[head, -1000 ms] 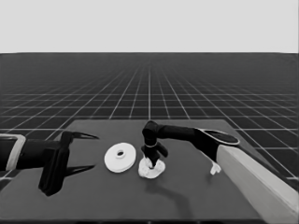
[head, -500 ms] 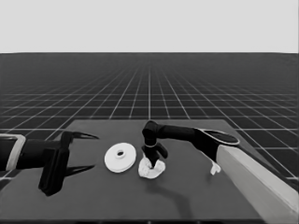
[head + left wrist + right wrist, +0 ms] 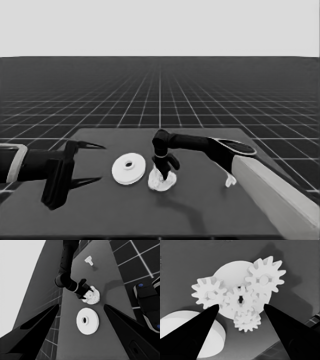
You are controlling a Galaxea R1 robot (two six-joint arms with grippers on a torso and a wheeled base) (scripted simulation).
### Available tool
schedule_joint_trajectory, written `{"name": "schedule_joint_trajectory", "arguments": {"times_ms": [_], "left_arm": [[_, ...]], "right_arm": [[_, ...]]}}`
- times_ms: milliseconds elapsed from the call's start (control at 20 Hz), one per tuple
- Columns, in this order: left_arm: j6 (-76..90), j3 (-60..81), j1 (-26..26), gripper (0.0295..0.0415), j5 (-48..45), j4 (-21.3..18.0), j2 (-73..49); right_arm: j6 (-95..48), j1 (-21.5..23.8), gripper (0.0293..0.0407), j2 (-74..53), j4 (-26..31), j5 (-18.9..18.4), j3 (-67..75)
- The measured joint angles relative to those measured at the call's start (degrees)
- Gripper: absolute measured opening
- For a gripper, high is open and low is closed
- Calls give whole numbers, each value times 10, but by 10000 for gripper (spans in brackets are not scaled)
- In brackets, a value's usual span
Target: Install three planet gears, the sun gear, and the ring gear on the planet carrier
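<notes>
The smaller round part (image 3: 161, 182) lies at the table's middle, beside the larger round part (image 3: 129, 169), which has a small dark hole. In the right wrist view the smaller round part (image 3: 232, 272) carries three toothed gears, one (image 3: 208, 293) on one side, another (image 3: 265, 279) opposite and a third (image 3: 247, 320) near its rim. They mesh around a centre gear (image 3: 240, 299). My right gripper (image 3: 166, 170) hangs just above them, open, fingers pointing down with nothing between them (image 3: 241, 305). My left gripper (image 3: 102, 163) waits open over the table's left end.
A thin white piece (image 3: 229, 181) stands near the right arm's pale forearm, also seen as a thin white piece (image 3: 89, 260) in the left wrist view. Dark machinery with blue lights (image 3: 147, 305) sits past the table's edge. The larger round part (image 3: 213, 340) lies close beside the gears.
</notes>
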Motion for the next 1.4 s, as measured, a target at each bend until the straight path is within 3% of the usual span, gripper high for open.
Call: {"name": "schedule_joint_trajectory", "arguments": {"times_ms": [50, 150, 300, 500, 550, 600, 650, 750, 1000, 1050, 1100, 1150, 1200, 1300, 1400], "left_arm": [[0, 0, 0, 385, 0, 0, 0], [0, 0, 0, 385, 0, 0, 0], [0, 0, 0, 385, 0, 0, 0], [0, 0, 0, 385, 0, 0, 0], [0, 0, 0, 385, 0, 0, 0], [0, 0, 0, 385, 0, 0, 0], [0, 0, 0, 385, 0, 0, 0], [0, 0, 0, 385, 0, 0, 0], [0, 0, 0, 385, 0, 0, 0], [-278, -75, 113, 390, 244, 275, 160], [-564, -208, 135, 406, 474, 234, 328], [-710, -366, 135, 404, 506, 95, 416], [-760, -495, 138, 395, 491, 3, 462], [-769, -653, 144, 387, 478, -86, 515], [-760, -725, 147, 385, 477, -118, 540]], "right_arm": [[-225, 27, 393, -6, 23, -16, 23], [-451, 61, 388, -9, 48, -25, 39], [-549, 74, 385, -11, 60, -26, 43], [-572, 76, 385, -11, 63, -25, 43], [-798, 6, 404, -168, -64, 58, 308], [-940, -64, 394, -413, -140, 106, 527], [-1023, -101, 389, -567, -185, 134, 655], [-1101, -132, 385, -703, -227, 161, 778], [-1139, -145, 385, -765, -248, 175, 838], [-1140, -146, 385, -767, -248, 175, 839], [-1141, -146, 385, -768, -249, 176, 841], [-1142, -146, 385, -769, -249, 176, 841], [-1142, -146, 385, -769, -249, 176, 842], [-1142, -146, 385, -769, -249, 176, 842], [-1142, -146, 385, -769, -249, 176, 842]]}}
